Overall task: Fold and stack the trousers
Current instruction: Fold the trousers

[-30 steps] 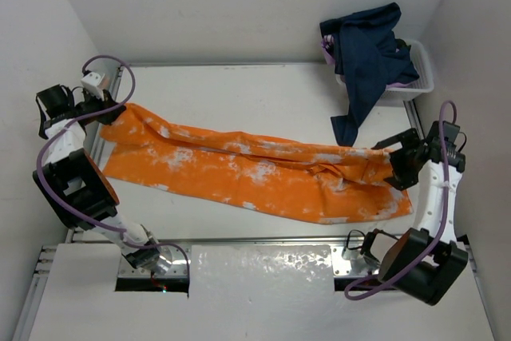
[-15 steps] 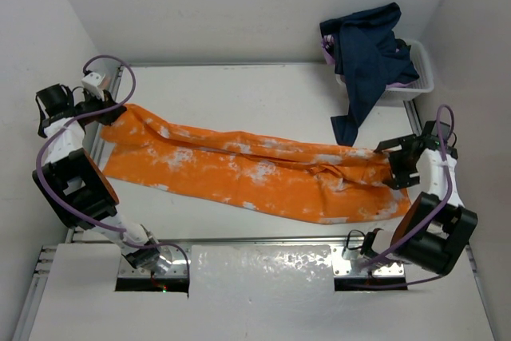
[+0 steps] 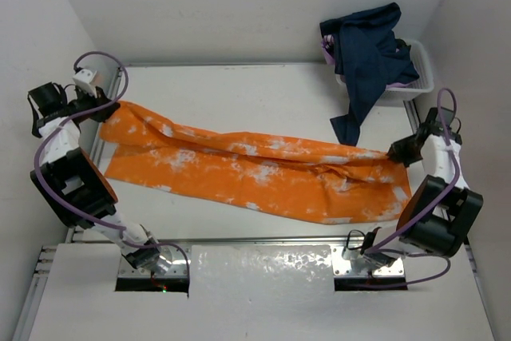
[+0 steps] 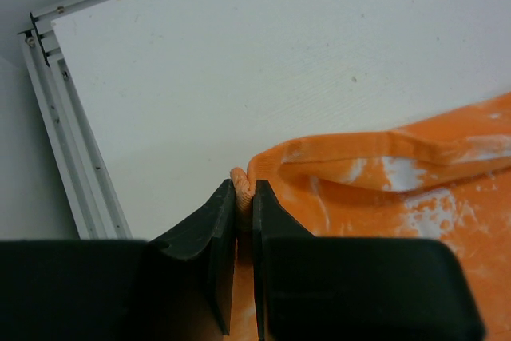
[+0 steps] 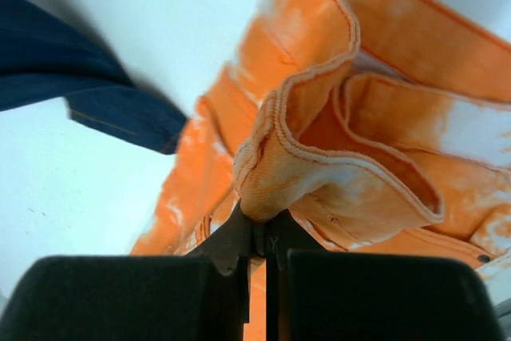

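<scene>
Across the table point(image 3: 239, 93) the trousers point(image 3: 255, 169) are spread lengthwise. One end is pinched in the clenched left hand point(image 4: 243, 197) and the other in the right hand point(image 5: 259, 233), seemingly so a fold can be lifted.

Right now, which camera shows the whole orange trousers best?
The top external view: the trousers lie spread out whole. The left wrist view shows only one corner pinched in the left gripper; the right wrist view shows a bunched edge in the right gripper.
</scene>
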Controlling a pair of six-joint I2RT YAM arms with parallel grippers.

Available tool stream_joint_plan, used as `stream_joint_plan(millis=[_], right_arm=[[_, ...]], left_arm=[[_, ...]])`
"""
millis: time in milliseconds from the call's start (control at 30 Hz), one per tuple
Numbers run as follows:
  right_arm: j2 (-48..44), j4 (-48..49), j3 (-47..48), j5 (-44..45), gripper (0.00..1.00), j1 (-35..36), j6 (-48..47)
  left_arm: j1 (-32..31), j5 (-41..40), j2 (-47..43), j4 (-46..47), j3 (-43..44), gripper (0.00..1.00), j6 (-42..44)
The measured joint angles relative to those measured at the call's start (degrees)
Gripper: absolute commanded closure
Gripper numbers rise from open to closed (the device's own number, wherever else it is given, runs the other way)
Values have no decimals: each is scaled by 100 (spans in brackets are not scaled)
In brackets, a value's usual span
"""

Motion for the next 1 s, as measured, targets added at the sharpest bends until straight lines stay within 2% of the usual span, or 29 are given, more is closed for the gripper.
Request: stream_joint_plan(millis=[200,367,467,600,767,900,1000], right_arm=[[247,-24,1043,39,100,52,-608],[732,162,2295,-52,100,249,-1032],[837,428,2625,-85,100,380,-1281],[828,621,2575,-173,100,479,-1565],[815,1032,2275,-249,100,472,-1810],[389,1598,1314,-472,100,350,-1762],[-420,1978,116,-793,100,-310,-1375]], left_arm=[[-9,105,232,826,173,100,-922],[-129,203,529,1768,695,100,-1816],[-223,284,610,2312,940,100,-2210],[-310,413,632,3018,973,100,-2640],[-367,560,868,3241,1071,100,-2771],[-330,793,852,3163,726,100,-2645],[-219,1084,782,2739,527,100,-2337]])
